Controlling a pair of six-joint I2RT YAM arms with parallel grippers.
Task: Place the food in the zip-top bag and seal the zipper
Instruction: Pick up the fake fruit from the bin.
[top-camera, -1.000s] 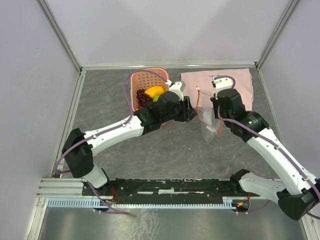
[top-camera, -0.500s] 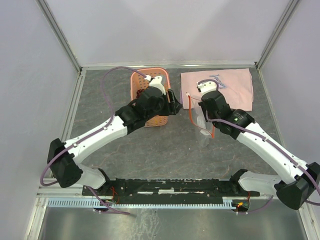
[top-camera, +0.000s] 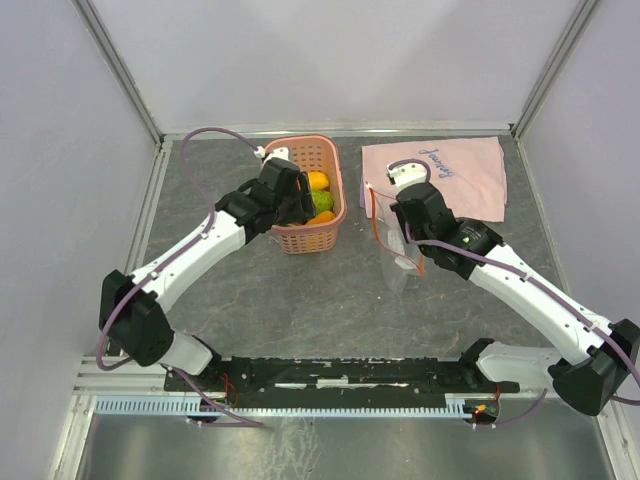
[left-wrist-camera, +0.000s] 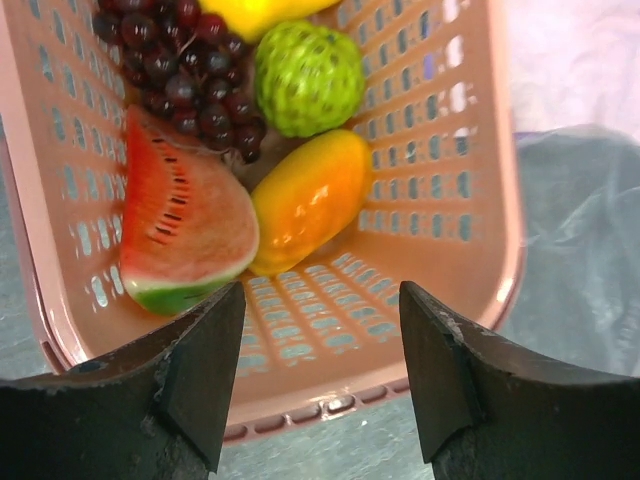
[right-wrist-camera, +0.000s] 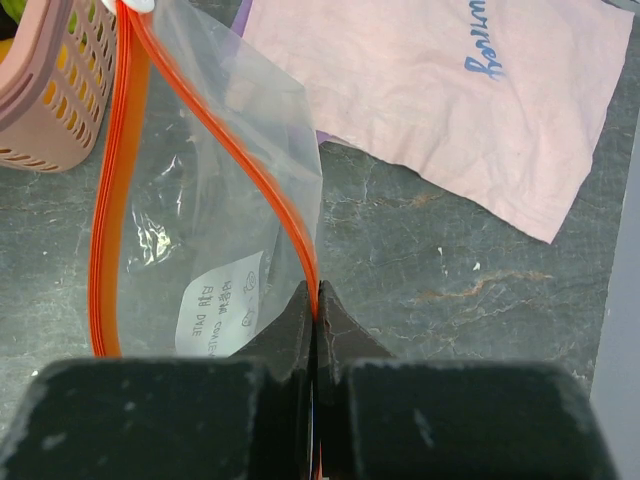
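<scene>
Grey worktop (top-camera: 330, 300) carried everything. Pink cloth (top-camera: 470, 180) lay flat at the far right. Pink perforated basket (top-camera: 305, 240) stood left of the cloth, just beside the zip-top bag (right-wrist-camera: 210, 200).

Bag: clear and empty, between basket and cloth. It hung from the right end effector (right-wrist-camera: 315, 300), whose fingers were pressed together on one lip of the mouth. The mouth gaped, its two lips bowed well apart. Could not tell whether the bag's lower end touched the worktop.

Left end effector (left-wrist-camera: 320, 292): fingers spread, holding nothing, poised over the basket's near rim and looking straight in.

All food was in the basket, none in the bag:
- watermelon slice (left-wrist-camera: 185, 225), nearest the left finger, rind toward the end effector
- mango (left-wrist-camera: 310, 200), touching the slice, almost centred ahead of the gap
- green fruit (left-wrist-camera: 308, 78) and grapes (left-wrist-camera: 185, 75), farther back

Zipper (right-wrist-camera: 108, 200): unsealed, running up toward the basket side.

Judgement: the left arm was much the nearer to the food. The mango's long axis ran oblique to the line between the fingers, so a wrist turn looked advisable before closing across its narrow width. The bag mouth lay to the basket's right.
</scene>
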